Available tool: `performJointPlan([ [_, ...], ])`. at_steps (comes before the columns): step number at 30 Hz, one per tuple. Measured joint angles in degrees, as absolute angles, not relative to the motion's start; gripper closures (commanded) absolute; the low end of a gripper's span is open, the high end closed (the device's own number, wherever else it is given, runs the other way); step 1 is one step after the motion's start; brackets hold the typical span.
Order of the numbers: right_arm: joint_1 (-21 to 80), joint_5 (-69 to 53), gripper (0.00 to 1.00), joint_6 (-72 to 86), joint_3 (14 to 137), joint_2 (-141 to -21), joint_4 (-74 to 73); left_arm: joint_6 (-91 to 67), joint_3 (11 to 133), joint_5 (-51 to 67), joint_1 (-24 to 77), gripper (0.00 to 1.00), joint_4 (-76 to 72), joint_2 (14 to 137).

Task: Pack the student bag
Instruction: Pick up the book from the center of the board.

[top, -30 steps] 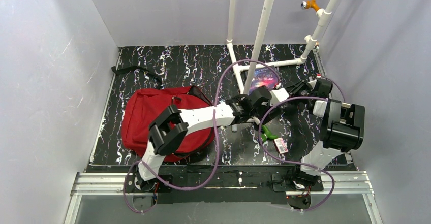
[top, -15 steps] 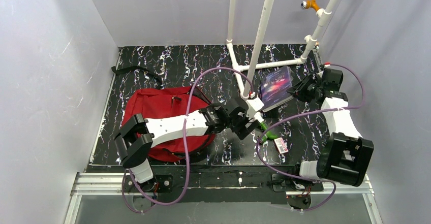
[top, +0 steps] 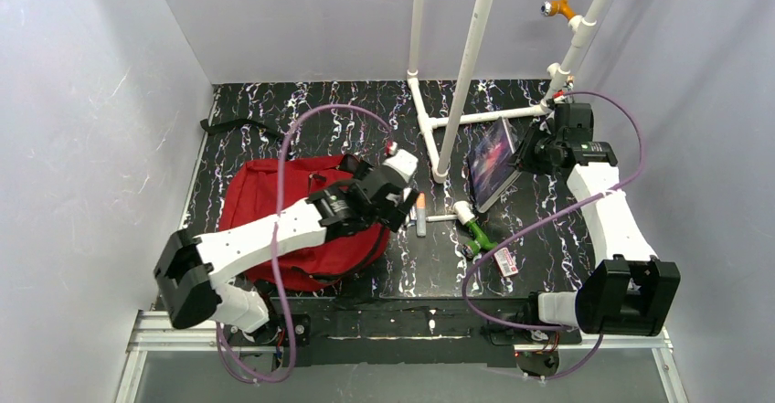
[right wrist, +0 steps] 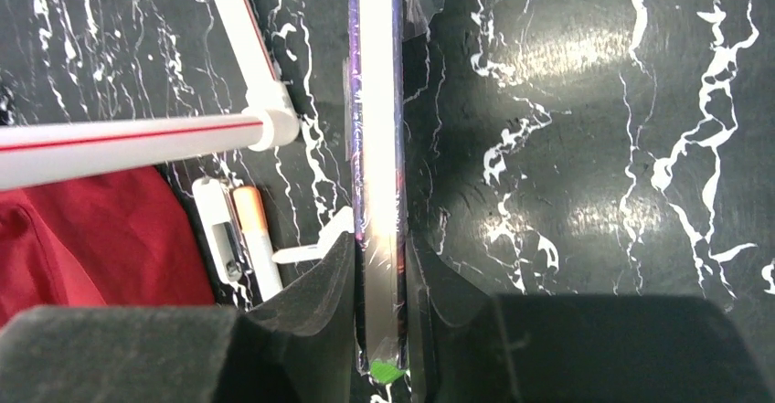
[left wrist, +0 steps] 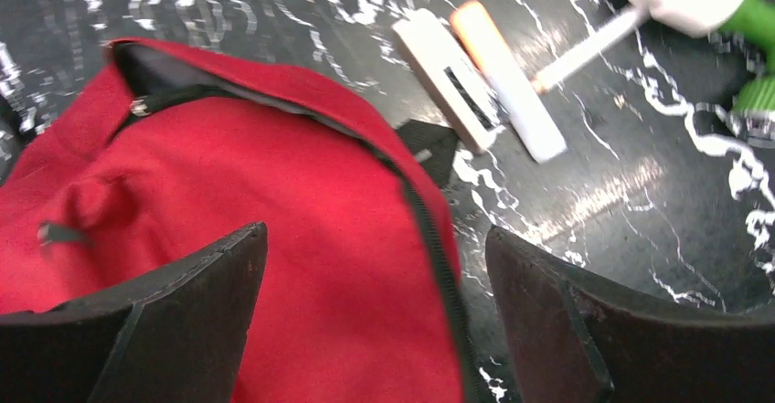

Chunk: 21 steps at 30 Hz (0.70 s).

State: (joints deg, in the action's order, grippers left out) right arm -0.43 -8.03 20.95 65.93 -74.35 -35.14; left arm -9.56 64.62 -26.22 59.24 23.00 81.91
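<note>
Red fabric with black zipper trim, the student bag [top: 265,193] lies slumped on the near left of the black marbled bench [top: 256,101]. Over its right edge hangs the left claw [top: 395,193], jaws spread wide and empty; a second ago it reached right, by the pipe frame [top: 469,65]. Only its wrist view shows the zipper parted on dark lining. Farther right, the right claw [top: 528,156] clamps a thin book [top: 489,161], formerly flat, now tipped up on edge.

Black marbled tabletop [top: 302,111]. Carries:
- student bag [top: 265,211], left
- white pipe frame [top: 484,115], rear
- white stick [left wrist: 457,79] touching orange-tipped pen [left wrist: 508,83]
- green-and-white toy drill
- tagged item [top: 504,260], centre
- black strap [top: 239,127], far left
</note>
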Motion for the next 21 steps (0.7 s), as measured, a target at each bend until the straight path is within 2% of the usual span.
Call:
performJointPlan([
  [8,4.08,0.16,0.99,16.4,65.43,-70.63,-37.45,-14.28,60.77,-27.75,55.46,0.12,21.47,72.73],
  [15,15.18,14.72,0.99,14.9,60.36,-69.21,-33.06,-17.3,57.76,-26.48,55.44,0.12,19.62,72.36],
  [18,20.64,21.8,0.89,14.57,57.3,-69.65,-30.24,-17.41,57.45,-26.52,55.44,0.12,19.14,71.22],
  [20,23.16,25.34,0.77,14.57,55.22,-70.15,-28.45,-17.34,56.93,-26.59,55.44,0.12,18.5,69.76],
  [21,24.21,26.94,0.74,14.57,54.57,-70.08,-27.2,-17.28,56.6,-26.63,55.44,0.12,18.2,69.12],
])
